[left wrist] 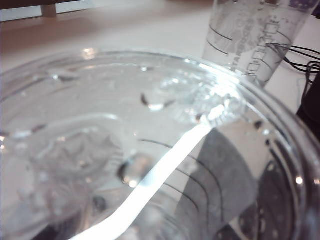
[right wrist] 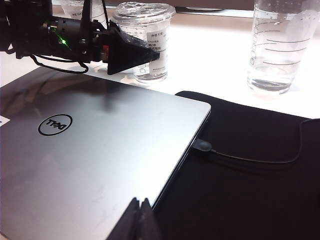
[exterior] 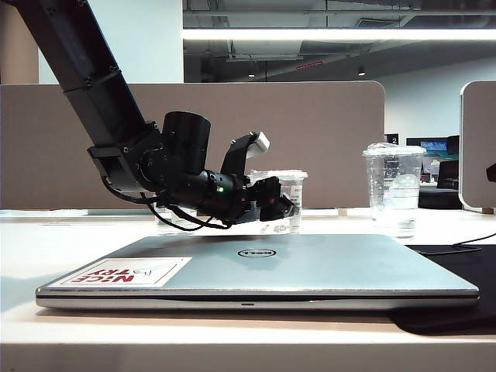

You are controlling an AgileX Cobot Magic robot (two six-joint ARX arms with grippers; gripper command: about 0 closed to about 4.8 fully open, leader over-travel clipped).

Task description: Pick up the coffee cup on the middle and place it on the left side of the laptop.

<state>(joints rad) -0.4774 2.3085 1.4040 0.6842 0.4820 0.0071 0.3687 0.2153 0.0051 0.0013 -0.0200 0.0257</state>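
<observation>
The left gripper [exterior: 275, 205] is reaching in low over the far edge of the slim silver laptop with the round Dell logo [exterior: 310, 263], and its black fingers [right wrist: 131, 56] are showing side-on among the cups, so whether they are standing wide, narrow or gripping cannot be told. The short, wide clear plastic coffee cup with the flat clear lid [left wrist: 125, 125] is filling almost the whole left wrist view, standing right up against that gripper, its faint measuring lines showing through the wall; in the exterior view the arm is hiding most of it. Just beside the fingers, this same cup, with the white printed label [right wrist: 145, 15], is standing upright on the pale worktop [exterior: 46, 256] behind the laptop. Further to the right, well apart, the tallest clear cup with the domed lid [exterior: 394, 186] is standing upright. The right gripper [right wrist: 140, 220] is hanging to the right of the laptop, its fingers pressed together with nothing between them. A black mat [right wrist: 250, 190] is lying beside the laptop, a thin black cable [right wrist: 250, 160] crossing it to the laptop's side, and the red-and-white sticker [exterior: 128, 273] is sitting at the lid's corner
</observation>
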